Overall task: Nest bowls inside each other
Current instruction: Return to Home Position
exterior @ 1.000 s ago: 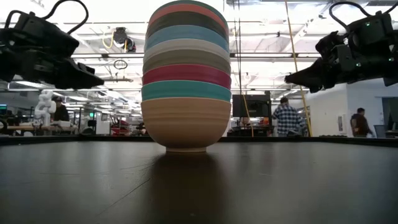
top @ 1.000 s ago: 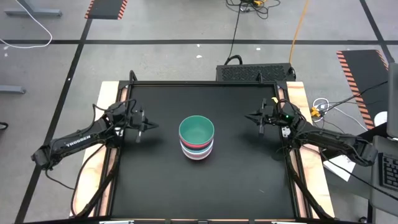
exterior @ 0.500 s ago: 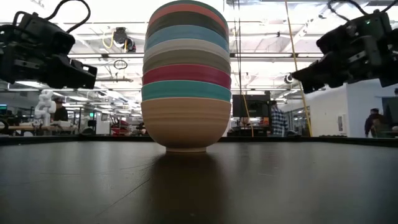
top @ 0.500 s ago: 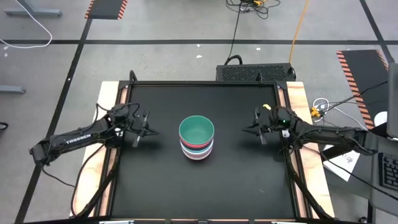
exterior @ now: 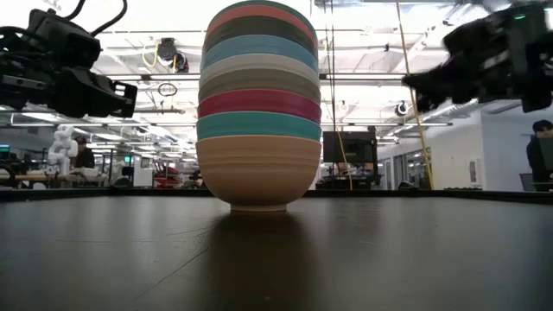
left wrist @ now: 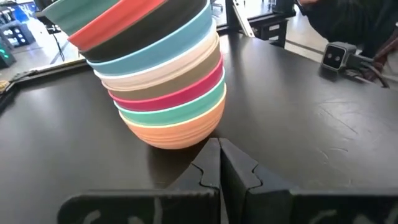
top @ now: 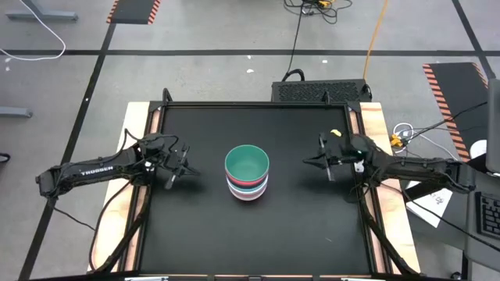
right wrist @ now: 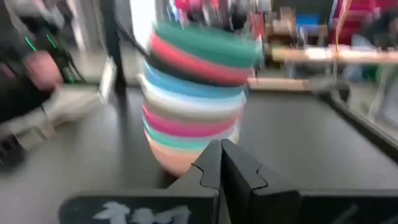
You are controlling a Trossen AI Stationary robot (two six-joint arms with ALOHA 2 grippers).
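Observation:
All the bowls stand nested in one stack (top: 247,173) at the table's middle, the orange bowl's foot (exterior: 257,206) on the table. Upward in the low view come teal, magenta, taupe, white, blue, black, red and a green bowl on top (top: 247,162). The stack also shows in the left wrist view (left wrist: 158,74) and right wrist view (right wrist: 196,93). My left gripper (top: 184,162) hovers left of the stack, shut and empty (left wrist: 219,163). My right gripper (top: 311,161) hovers right of the stack, shut and empty (right wrist: 219,163).
The black table top (top: 250,234) is bordered by wooden side strips (top: 133,203). A black box (top: 320,90) sits beyond the far edge, and cables lie on the floor to the right (top: 402,134). A person (exterior: 540,155) stands far off in the room.
Both arms have drawn back a little from the stack toward their own sides and risen slightly in the low view, turning about their wrists. The right arm has stayed to the right of the stack. The stack has stayed still.

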